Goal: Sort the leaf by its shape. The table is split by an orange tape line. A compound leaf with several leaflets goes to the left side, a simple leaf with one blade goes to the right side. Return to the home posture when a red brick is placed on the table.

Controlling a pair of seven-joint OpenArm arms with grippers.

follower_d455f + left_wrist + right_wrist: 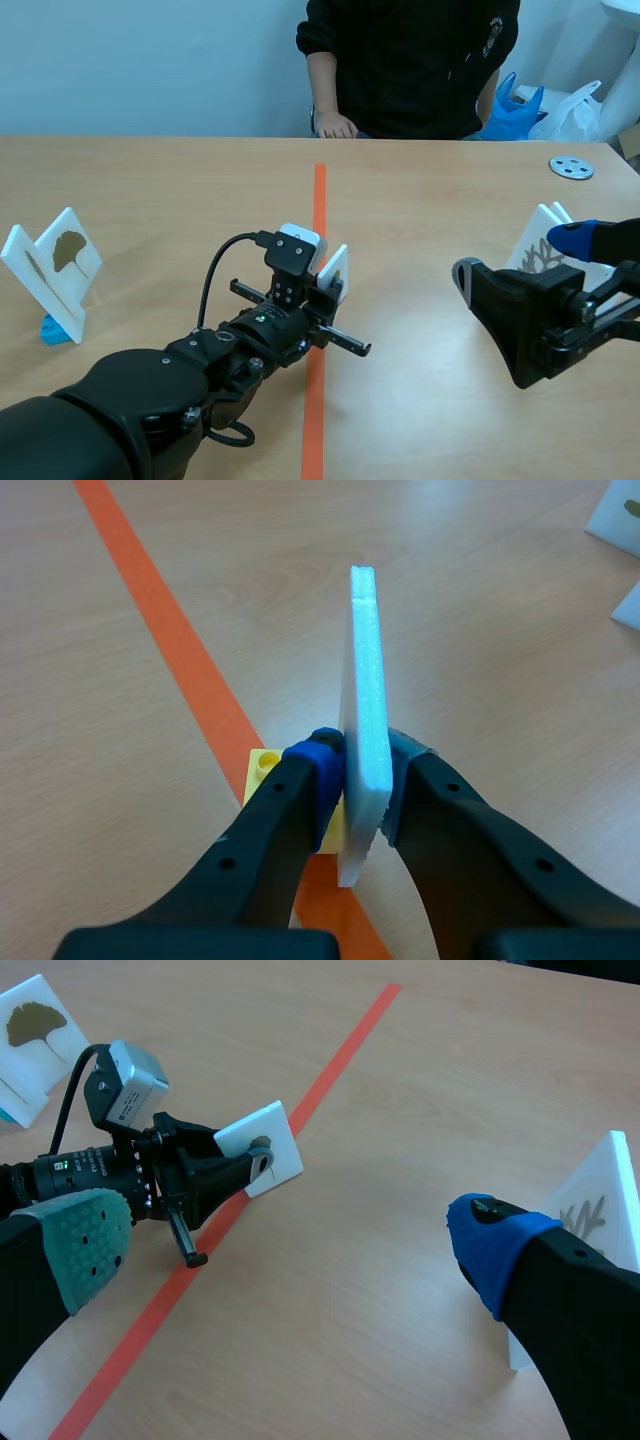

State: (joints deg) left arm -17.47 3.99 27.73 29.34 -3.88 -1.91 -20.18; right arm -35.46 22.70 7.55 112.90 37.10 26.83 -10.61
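Left gripper clamps an upright white leaf card at the orange tape line; right gripper hangs with fingers spread wide.

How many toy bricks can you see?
2. A blue brick sits under the leaf cards on the left side. A yellow brick lies on the tape line, by the card in the left gripper. More may hide behind the right gripper.
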